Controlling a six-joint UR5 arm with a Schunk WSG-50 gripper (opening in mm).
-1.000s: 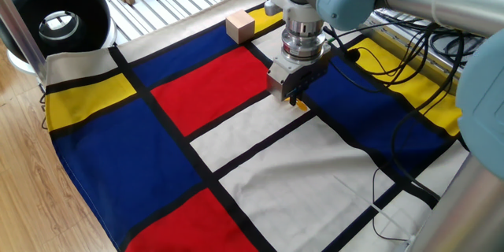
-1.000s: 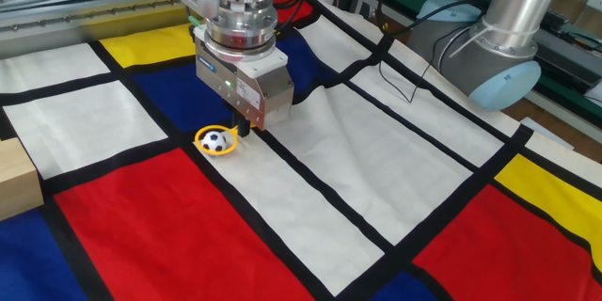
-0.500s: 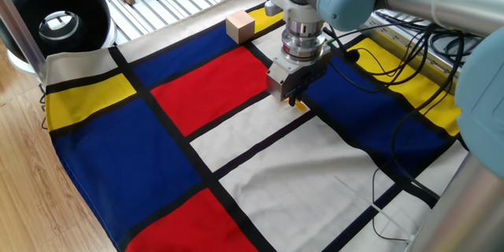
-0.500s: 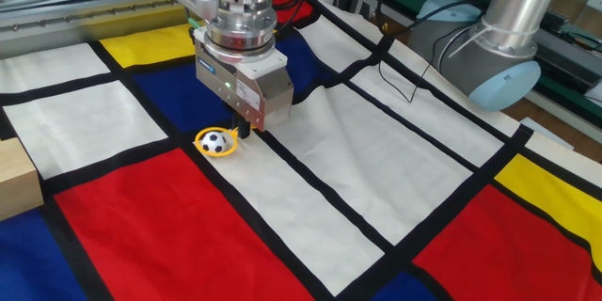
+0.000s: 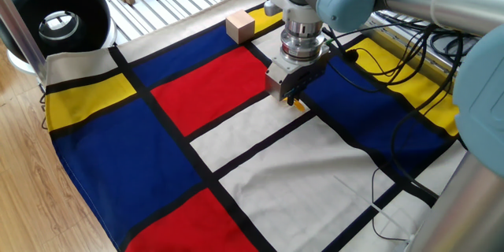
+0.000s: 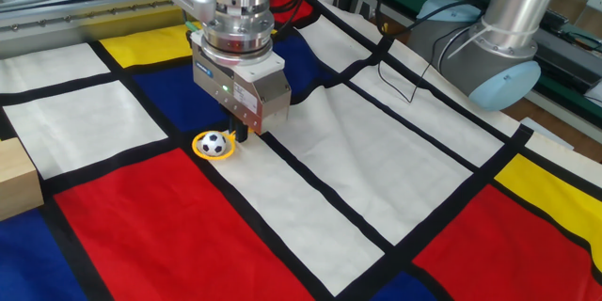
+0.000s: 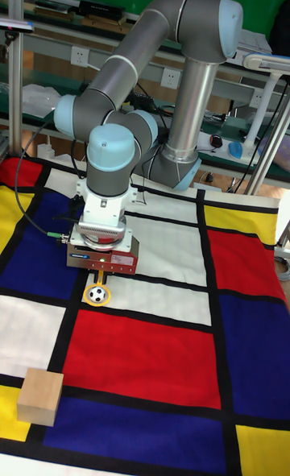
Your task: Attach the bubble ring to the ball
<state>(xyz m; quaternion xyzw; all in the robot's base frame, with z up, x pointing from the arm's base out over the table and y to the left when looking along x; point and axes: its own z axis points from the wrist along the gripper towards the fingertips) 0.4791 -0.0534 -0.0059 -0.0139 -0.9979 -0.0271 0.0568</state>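
Note:
The ball [image 6: 215, 142] is tiny, white with black patches, and rests on a white panel of the checked cloth. The yellow bubble ring [image 6: 197, 144] lies flat around it, and its short handle runs under my gripper [image 6: 240, 134]. The fingers point straight down and look shut on that handle. The tall fixed view shows the ball [image 7: 97, 294] inside the ring [image 7: 86, 294], just below the gripper [image 7: 108, 277]. In one fixed view the gripper [image 5: 292, 99] hides the ball. Only a yellow bit of the ring [image 5: 300, 104] shows there.
A tan wooden cube [image 5: 239, 25] [image 7: 41, 395] sits on the cloth well away from the ball. A black round device [image 5: 55, 16] stands past the cloth's corner. Cables [image 5: 409, 71] trail over the blue and yellow squares. My arm's base [image 6: 499, 56] stands beside the table.
The gripper has shifted slightly, and the ring has slid with it. The ball still sits inside the hoop.

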